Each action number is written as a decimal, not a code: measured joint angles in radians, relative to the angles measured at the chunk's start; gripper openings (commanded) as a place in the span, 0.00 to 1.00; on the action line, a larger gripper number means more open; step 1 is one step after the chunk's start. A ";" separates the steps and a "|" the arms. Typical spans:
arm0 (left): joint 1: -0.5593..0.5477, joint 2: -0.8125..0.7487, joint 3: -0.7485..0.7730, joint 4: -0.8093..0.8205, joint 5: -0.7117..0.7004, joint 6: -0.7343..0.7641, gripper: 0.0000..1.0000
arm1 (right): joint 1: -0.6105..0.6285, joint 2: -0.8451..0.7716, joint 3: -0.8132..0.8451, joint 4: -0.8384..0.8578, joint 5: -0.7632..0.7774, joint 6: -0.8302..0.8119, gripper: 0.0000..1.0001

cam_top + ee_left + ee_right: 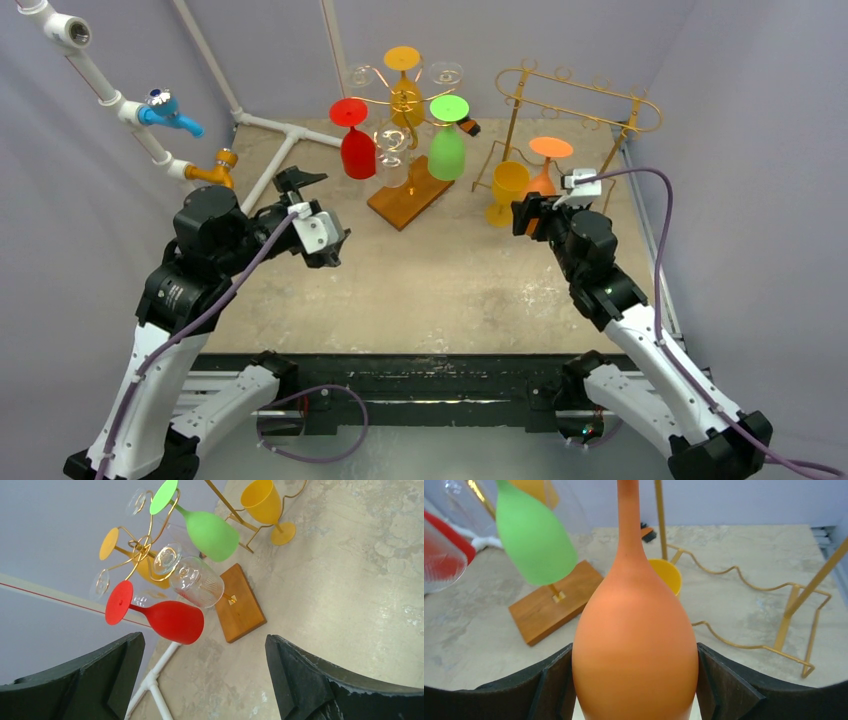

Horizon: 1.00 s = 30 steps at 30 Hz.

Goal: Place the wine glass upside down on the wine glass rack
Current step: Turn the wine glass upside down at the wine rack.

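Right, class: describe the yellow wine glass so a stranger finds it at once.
On the right of the table stands a tall gold wire rack. The yellow plastic wine glass stands at its near left corner. Unlike the inverted orange wine glass beside it, it stands upright.

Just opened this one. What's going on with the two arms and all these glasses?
The right claw is closed around the bowl of the orange wine glass, holding it upside down, foot up, by the gold wire rack. Whether it already hangs from the rail is unclear. The left claw is open and empty, facing the wooden-based rack, where the red glass, green glass and clear ones hang inverted. A yellow glass stands upright on the table.
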 measured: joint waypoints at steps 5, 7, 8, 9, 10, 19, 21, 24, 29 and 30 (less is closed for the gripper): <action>0.000 -0.007 -0.019 -0.001 -0.004 -0.024 1.00 | -0.025 -0.008 -0.037 0.099 0.089 0.001 0.62; 0.000 -0.006 -0.027 0.000 -0.007 -0.024 1.00 | -0.040 -0.015 -0.068 0.146 0.113 0.000 0.62; 0.000 -0.005 -0.031 0.001 -0.009 -0.024 1.00 | -0.053 -0.016 -0.086 0.170 0.119 -0.001 0.60; 0.000 -0.002 -0.033 0.001 -0.010 -0.024 1.00 | -0.065 -0.014 -0.096 0.181 0.124 -0.002 0.58; 0.000 0.003 -0.034 0.001 -0.013 -0.024 1.00 | -0.082 -0.008 -0.103 0.193 0.126 -0.003 0.57; 0.000 0.119 -0.033 0.051 -0.045 -0.066 1.00 | -0.332 0.099 -0.095 0.286 -0.013 -0.003 0.53; 0.000 0.145 -0.033 0.053 -0.054 -0.068 1.00 | -0.365 0.135 -0.078 0.286 -0.060 -0.004 0.52; 0.000 0.171 -0.026 0.053 -0.063 -0.070 1.00 | -0.381 0.188 -0.043 0.290 -0.119 -0.006 0.51; 0.000 0.179 -0.024 0.056 -0.075 -0.071 1.00 | -0.386 0.256 0.003 0.295 -0.196 -0.019 0.50; 0.000 0.179 -0.024 0.058 -0.077 -0.071 1.00 | -0.387 0.262 0.006 0.295 -0.207 -0.019 0.50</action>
